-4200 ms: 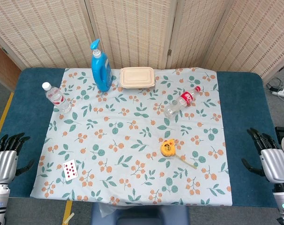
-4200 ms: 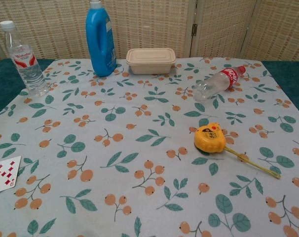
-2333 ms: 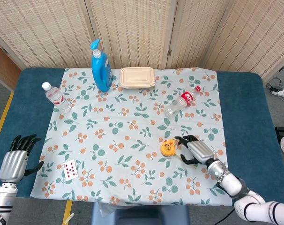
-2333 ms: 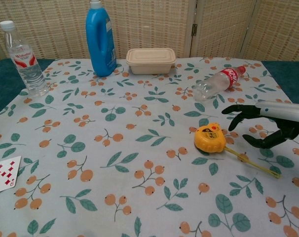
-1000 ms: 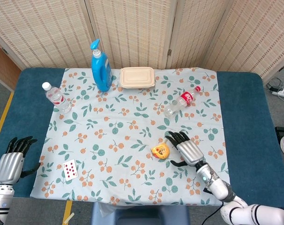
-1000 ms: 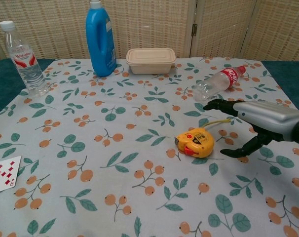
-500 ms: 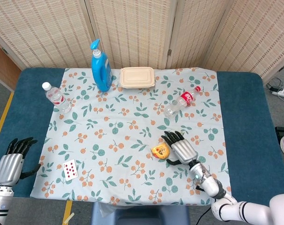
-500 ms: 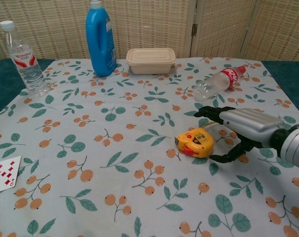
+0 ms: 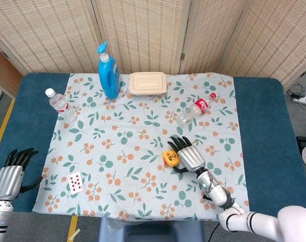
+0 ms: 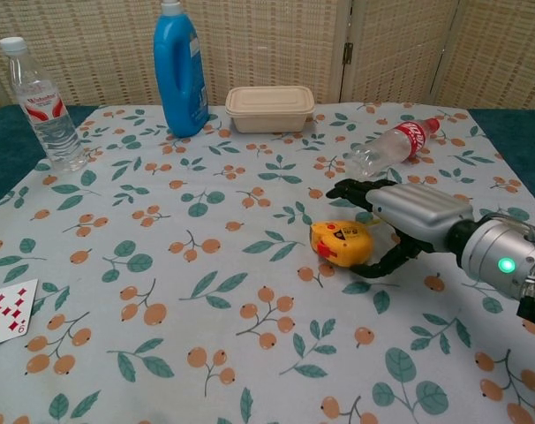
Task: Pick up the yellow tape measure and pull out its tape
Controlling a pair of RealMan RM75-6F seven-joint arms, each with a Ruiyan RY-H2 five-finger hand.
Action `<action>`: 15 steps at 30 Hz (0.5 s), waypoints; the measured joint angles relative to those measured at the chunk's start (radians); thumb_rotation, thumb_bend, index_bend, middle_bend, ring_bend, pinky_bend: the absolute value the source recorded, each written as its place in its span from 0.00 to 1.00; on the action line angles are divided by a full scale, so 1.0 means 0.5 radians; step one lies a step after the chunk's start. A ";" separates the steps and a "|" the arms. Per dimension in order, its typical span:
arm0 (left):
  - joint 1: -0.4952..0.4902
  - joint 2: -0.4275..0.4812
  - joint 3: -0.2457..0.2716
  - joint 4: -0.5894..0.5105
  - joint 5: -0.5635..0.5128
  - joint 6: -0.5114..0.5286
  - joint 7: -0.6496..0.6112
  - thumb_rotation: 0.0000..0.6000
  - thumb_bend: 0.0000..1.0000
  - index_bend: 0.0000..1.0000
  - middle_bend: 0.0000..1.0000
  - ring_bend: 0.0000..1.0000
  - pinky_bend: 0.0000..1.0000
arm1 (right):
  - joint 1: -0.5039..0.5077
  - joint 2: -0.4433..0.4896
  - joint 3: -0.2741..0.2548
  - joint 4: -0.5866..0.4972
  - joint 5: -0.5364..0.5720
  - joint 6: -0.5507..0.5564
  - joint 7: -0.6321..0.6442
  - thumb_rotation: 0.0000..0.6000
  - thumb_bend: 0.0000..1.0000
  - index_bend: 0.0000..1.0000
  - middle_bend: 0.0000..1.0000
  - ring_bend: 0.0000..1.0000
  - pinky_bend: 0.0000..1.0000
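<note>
A yellow tape measure (image 10: 342,242) is lying near the middle of the floral tablecloth (image 10: 206,300), its red button end pointing left; its label is too small to read. The right hand (image 10: 400,215) is cupping it with spread fingers, not clamping. The left hand (image 9: 7,177) is resting open, far left.

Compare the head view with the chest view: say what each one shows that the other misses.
Only the head view shows the left hand, open beside the table's near left corner, and the floor.

The chest view shows more clearly the lit green light on the right wrist.

Both show the right hand around the yellow tape measure, not yet closed on it, plus both bottles, detergent, container and playing card.
</note>
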 measured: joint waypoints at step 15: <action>0.006 -0.012 0.002 0.034 -0.021 -0.020 -0.007 1.00 0.30 0.21 0.16 0.15 0.00 | 0.203 -0.071 0.313 0.177 0.213 -0.047 -0.108 0.75 0.32 0.00 0.00 0.00 0.00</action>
